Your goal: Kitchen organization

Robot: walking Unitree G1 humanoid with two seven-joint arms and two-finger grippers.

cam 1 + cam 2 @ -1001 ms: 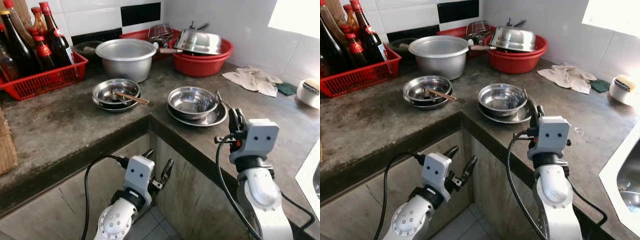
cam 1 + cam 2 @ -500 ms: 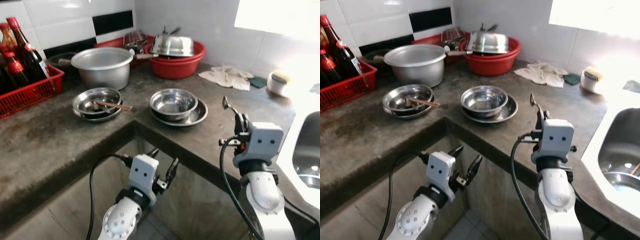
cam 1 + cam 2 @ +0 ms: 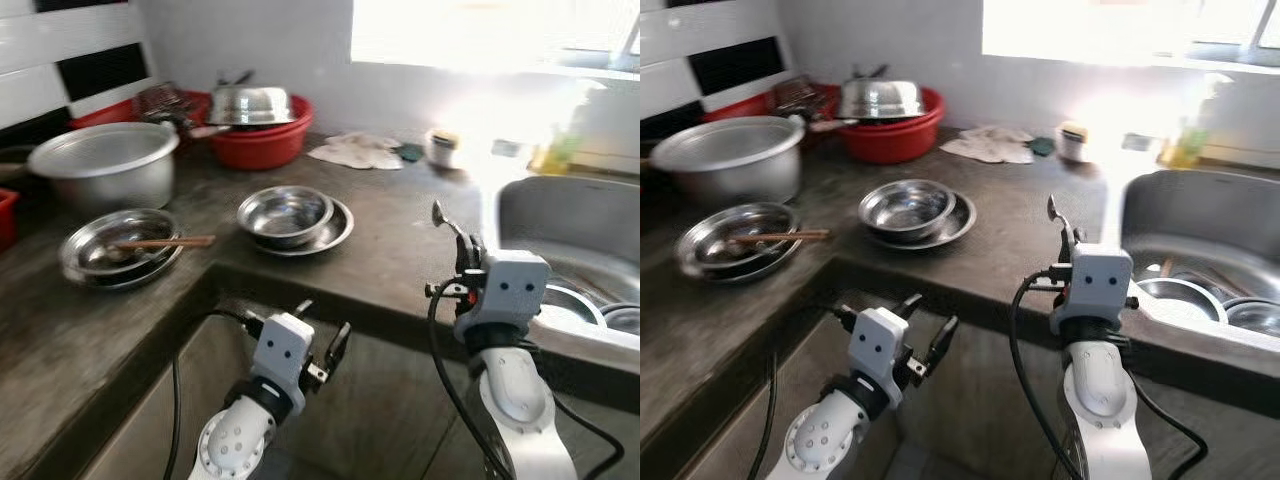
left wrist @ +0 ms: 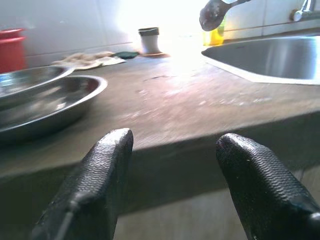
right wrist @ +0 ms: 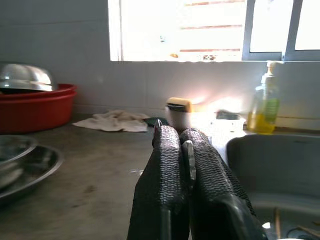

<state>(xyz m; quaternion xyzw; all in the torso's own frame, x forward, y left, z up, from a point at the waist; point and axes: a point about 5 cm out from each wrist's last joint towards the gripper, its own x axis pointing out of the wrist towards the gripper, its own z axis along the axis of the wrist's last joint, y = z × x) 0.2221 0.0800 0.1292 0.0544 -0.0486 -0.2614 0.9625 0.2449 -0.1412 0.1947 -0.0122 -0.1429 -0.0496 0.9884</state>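
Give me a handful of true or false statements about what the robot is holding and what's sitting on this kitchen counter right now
1. The right gripper is shut on a spoon. True.
2. The left gripper holds a bowl. False: its fingers are open and empty, below the counter edge.
3. Chopsticks lie across the dish on the left. True.
4. The red basin sits in the sink. False: it stands on the counter by the wall.
5. A cloth lies on the counter. True.
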